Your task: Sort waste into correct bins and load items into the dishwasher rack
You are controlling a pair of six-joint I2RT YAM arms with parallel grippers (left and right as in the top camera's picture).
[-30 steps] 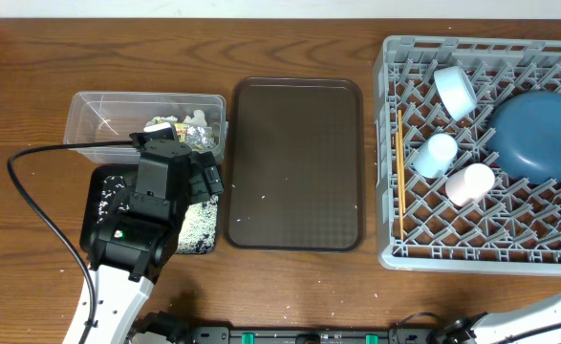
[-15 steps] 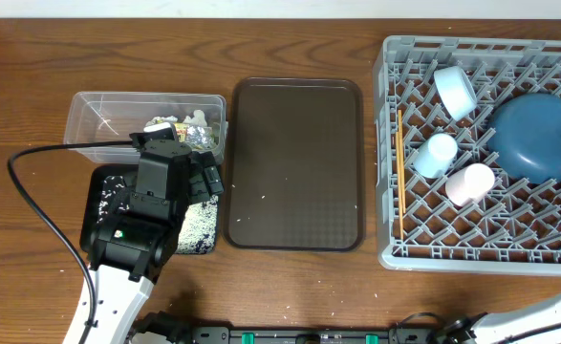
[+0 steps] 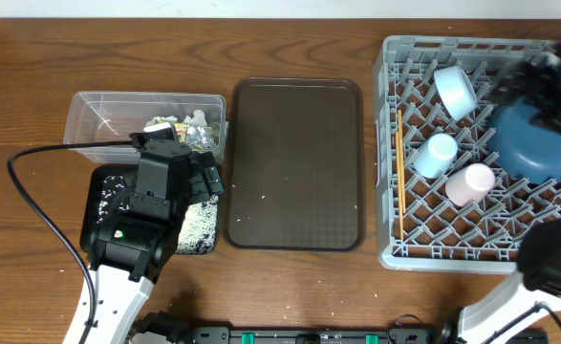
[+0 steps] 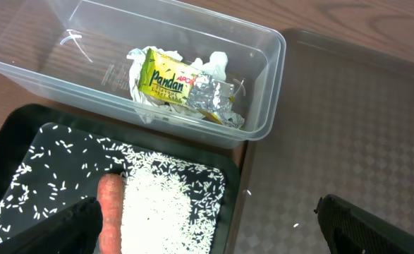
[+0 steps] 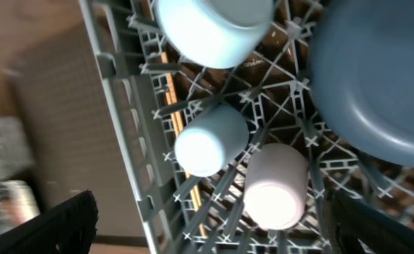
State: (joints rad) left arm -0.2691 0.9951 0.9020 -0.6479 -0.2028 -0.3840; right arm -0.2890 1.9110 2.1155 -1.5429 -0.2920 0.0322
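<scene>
The grey dishwasher rack (image 3: 423,250) holds the blue plate (image 3: 538,143), white bowl (image 3: 455,88), light-blue cup (image 3: 436,153), pink cup (image 3: 468,182) and chopsticks (image 3: 400,162). My right gripper (image 3: 543,81) hovers blurred over the plate, open and empty (image 5: 217,226), with the pink cup (image 5: 274,187) below it. The clear tub (image 4: 263,85) contains the yellow-green wrapper (image 4: 168,81) and white tissue (image 4: 214,63). In the black tray (image 4: 23,141) lie the carrot (image 4: 110,208) and rice (image 4: 157,212). My left gripper (image 4: 214,233) hangs open above the tray's right edge, holding nothing.
A flat brown serving tray (image 3: 294,162) lies between the bins and the rack, with a few stray rice grains on it. A black cable (image 3: 32,201) loops left of the left arm. The table's back edge runs close behind the rack.
The right arm has swung into the overhead view, from the lower right corner to above the rack's far right. The left arm and all objects stay where they were.
</scene>
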